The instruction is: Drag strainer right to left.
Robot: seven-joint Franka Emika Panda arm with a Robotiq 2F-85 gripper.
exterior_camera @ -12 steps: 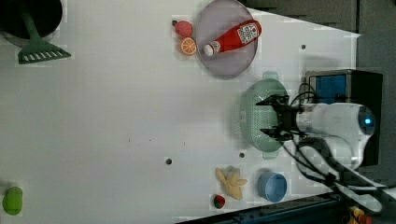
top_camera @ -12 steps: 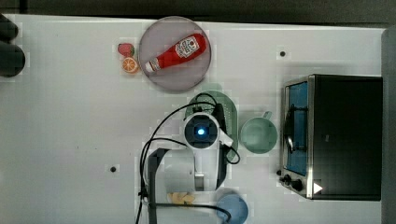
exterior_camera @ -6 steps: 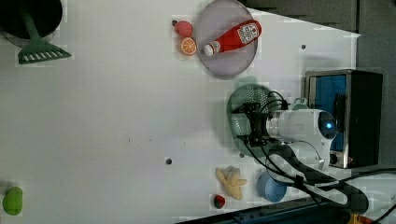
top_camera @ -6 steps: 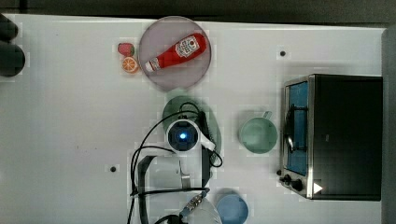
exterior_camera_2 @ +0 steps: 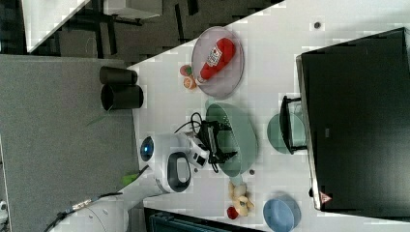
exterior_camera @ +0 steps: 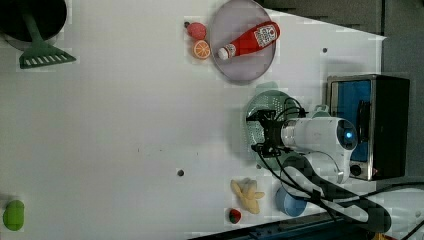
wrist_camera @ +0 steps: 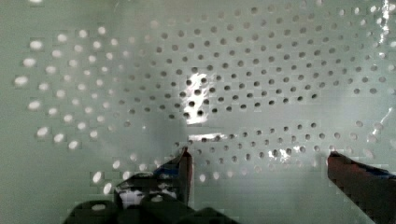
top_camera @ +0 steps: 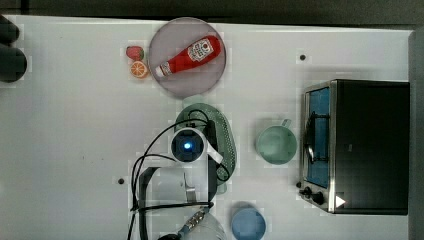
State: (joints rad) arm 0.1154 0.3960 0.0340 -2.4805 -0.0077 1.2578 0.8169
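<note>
Strainer (top_camera: 226,137) sits near the middle of the white table (top_camera: 75,140) in the top view, just below the grey plate (top_camera: 165,37) with the ketchup bottle (top_camera: 189,55), and left of the mint cup (top_camera: 276,145). The gripper (wrist_camera: 259,161) hangs inside its bowl, jaws spread wide and holding nothing – perforated floor close beneath the fingertips (wrist_camera: 186,161). It looks like thin, stiff plastic – light and probably quick to slide on the smooth top, apt to tip if pushed high. Pressing an open finger against the inner wall low down seems the safer purchase; the tab handles look small
</note>
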